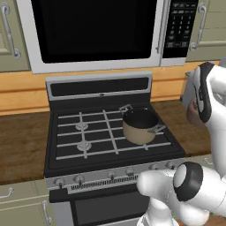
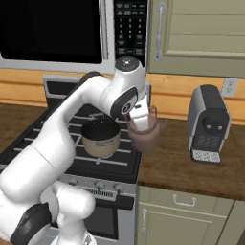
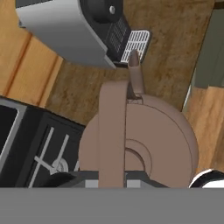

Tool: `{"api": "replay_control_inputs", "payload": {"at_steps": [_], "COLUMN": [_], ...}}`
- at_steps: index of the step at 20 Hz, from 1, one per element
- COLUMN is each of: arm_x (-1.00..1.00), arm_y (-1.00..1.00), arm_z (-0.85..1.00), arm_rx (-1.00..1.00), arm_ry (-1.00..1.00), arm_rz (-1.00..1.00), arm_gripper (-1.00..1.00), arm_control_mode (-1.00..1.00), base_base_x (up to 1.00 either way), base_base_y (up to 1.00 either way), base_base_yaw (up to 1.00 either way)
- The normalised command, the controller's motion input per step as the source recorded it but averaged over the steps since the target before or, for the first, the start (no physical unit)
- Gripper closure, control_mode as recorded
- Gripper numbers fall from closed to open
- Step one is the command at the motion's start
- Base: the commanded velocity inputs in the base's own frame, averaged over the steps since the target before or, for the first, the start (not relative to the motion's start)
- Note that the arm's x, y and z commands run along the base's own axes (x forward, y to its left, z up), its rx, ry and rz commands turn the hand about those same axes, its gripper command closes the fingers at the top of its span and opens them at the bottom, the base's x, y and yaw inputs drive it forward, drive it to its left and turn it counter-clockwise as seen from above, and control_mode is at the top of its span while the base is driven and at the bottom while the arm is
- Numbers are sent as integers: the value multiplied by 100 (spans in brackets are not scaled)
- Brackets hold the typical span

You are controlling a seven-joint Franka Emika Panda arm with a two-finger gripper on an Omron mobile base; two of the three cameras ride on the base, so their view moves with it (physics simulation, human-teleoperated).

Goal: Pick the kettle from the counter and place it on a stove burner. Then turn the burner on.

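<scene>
Beside stove edge, gripper (image 2: 139,117) holds kettle (image 2: 145,134).

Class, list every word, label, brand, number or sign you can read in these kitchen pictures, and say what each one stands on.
No text can be read.
Microwave keypad: rows of pale marks on the buttons, too small and blurred to read.
Stove knobs: no legible markings.
Coffee machine: no label shows.
Kettle: plain, no lettering.

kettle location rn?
In the right base view the kettle hangs by its handle from the shut tool, lifted over the counter just right of the stove edge, between the pot and the coffee machine.
</scene>
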Motion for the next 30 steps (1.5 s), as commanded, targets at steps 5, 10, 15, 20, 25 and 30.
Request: {"api": "replay_control_inputs", "payload": {"at_steps": [5,10,15,20,25,30], "arm_x": [-32,-43,-43,-40,-34,-21], "arm_y": [60,66,73,76,83,94], "arm_z": [46,40,42,41,22,0], "arm_rx": [0,0,0,0,0,0], "arm_ry": [-15,-7,-1,0,0,0], "arm_rz": [2,5,6,6,7,9], "arm_gripper": [100,100,100,100,100,100], "arm_control_mode": [-100,-100,-100,-100,-100,-100], "base_base_x": [0,0,0,0,0,0], "base_base_y": [0,0,0,0,0,0], "base_base_yaw": [0,0,0,0,0,0]}}
